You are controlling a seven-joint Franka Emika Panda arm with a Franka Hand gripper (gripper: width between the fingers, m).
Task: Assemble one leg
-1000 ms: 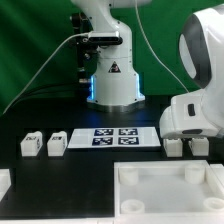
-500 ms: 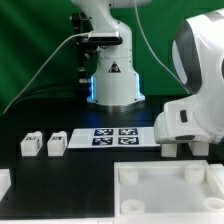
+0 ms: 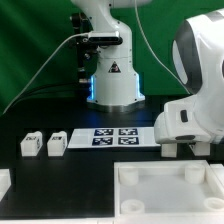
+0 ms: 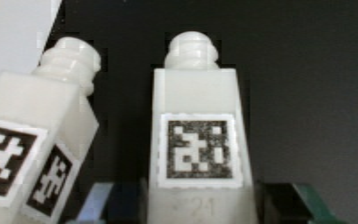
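In the wrist view a white leg (image 4: 197,130) with a square black-and-white tag lies between my fingers, its knobbed tip pointing away. My gripper (image 4: 208,205) is closed on the leg, with a finger (image 4: 115,200) against each side of it. A second leg (image 4: 43,125) lies just beside the first, tilted. In the exterior view my gripper (image 3: 186,146) is down at the table on the right, over two legs (image 3: 170,150). Two more legs (image 3: 31,143) stand at the left.
The marker board (image 3: 112,137) lies in the middle of the black table. The large white tray-like part (image 3: 165,190) with corner sockets sits at the front. Another white part (image 3: 4,181) shows at the front left edge. The arm's base (image 3: 112,75) stands behind.
The arm has come down and shifted toward the exterior view's left over the two right-hand legs, partly covering them. It has hardly moved in the last half second.
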